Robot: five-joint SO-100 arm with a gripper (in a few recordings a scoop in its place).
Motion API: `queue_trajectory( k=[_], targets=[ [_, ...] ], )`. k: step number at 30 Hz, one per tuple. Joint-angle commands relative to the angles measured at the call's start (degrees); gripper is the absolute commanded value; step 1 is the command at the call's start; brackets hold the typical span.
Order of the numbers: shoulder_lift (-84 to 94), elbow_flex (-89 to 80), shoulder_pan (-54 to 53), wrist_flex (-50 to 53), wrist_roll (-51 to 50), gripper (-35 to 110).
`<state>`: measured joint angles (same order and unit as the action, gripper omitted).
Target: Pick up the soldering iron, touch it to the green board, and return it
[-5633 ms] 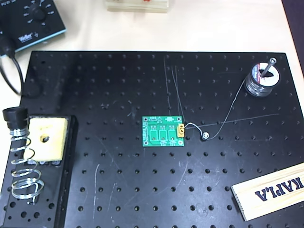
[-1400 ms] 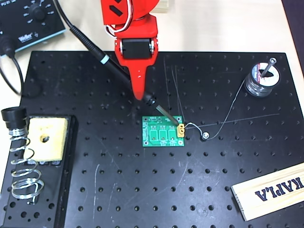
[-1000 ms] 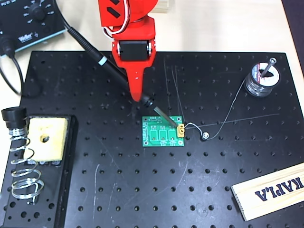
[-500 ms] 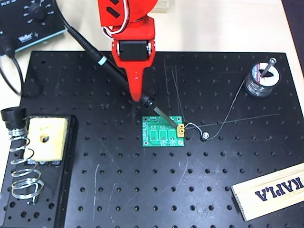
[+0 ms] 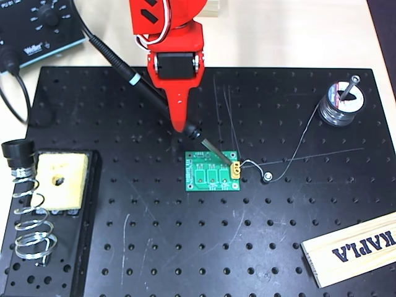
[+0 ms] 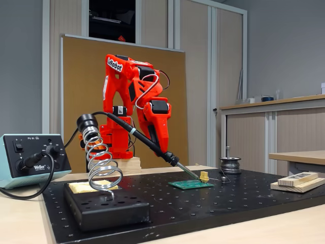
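Observation:
My red gripper (image 5: 183,127) (image 6: 165,149) is shut on the soldering iron (image 5: 141,86) (image 6: 137,134), near the front of its black handle. The iron slants down from the upper left in the overhead view, and its thin metal tip (image 5: 213,149) (image 6: 189,173) lies over the top edge of the green board (image 5: 213,171) (image 6: 191,184), beside the yellow connector (image 5: 236,168) (image 6: 204,177). The fixed view shows the tip reaching down to the board close to the connector; whether it touches I cannot tell. The iron's black cable runs up and left toward the station.
The board lies mid-way on a black perforated plate (image 5: 154,247). A coil-spring stand (image 5: 28,210) (image 6: 101,162) with a yellow sponge (image 5: 60,180) is at the left, a solder spool (image 5: 339,105) with trailing wire at the right, a wooden block (image 5: 352,247) at the front right, the soldering station (image 5: 37,28) at the back left.
The arm came in with the iron since the first frame. Over the last second it has barely moved, the tip staying at the board's top edge.

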<state>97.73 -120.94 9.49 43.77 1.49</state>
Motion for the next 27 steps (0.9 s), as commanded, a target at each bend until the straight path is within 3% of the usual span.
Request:
queue_trajectory(
  k=[1,13,27],
  targets=[
    [1.6,1.3,0.2,0.7,1.1,0],
    [11.0,-2.0,-8.1,6.7,5.3,0],
    [-0.4,10.7,-4.6,6.3,6.0,0]
  ],
)
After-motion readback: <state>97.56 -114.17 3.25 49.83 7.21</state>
